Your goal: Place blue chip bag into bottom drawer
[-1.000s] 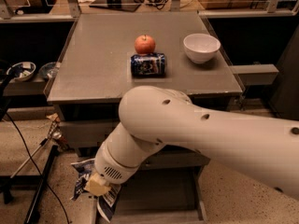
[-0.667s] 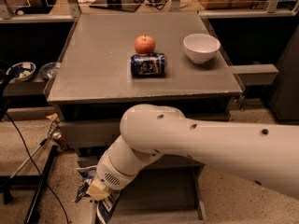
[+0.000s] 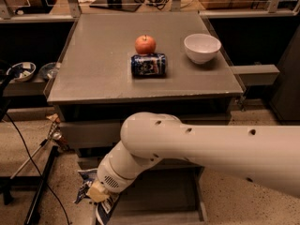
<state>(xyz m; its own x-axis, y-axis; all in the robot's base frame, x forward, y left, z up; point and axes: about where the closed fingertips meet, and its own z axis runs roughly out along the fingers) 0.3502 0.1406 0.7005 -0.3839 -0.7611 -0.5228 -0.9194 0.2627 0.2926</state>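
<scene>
the arm [image 3: 211, 149] hides much of the cabinet front; at 7 o'clock the gripper [image 3: 99, 193] sits half behind its own wrist, tan fingers [image 3: 96, 191] pinching the crumpled blue chip bag [image 3: 86, 184], cut off below. the bottom drawer [image 3: 159, 205] stands open at 6 o'clock, left rail just beside the bag, floor room toward 5 o'clock

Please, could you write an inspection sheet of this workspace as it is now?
Surface: grey table top, holding three things.
Job's things: blue chip bag low at the left, at the arm's end; bottom drawer open; whether the bag is inside it, cannot tell.
Clutter: apple; blue can on its side just in front of it; white bowl to their right.
Grippers: pincer low at the left, at the bag, by the drawer's left edge.
Cables: black cable on the floor, left.
Surroundings: small bowl on a low shelf, left.
</scene>
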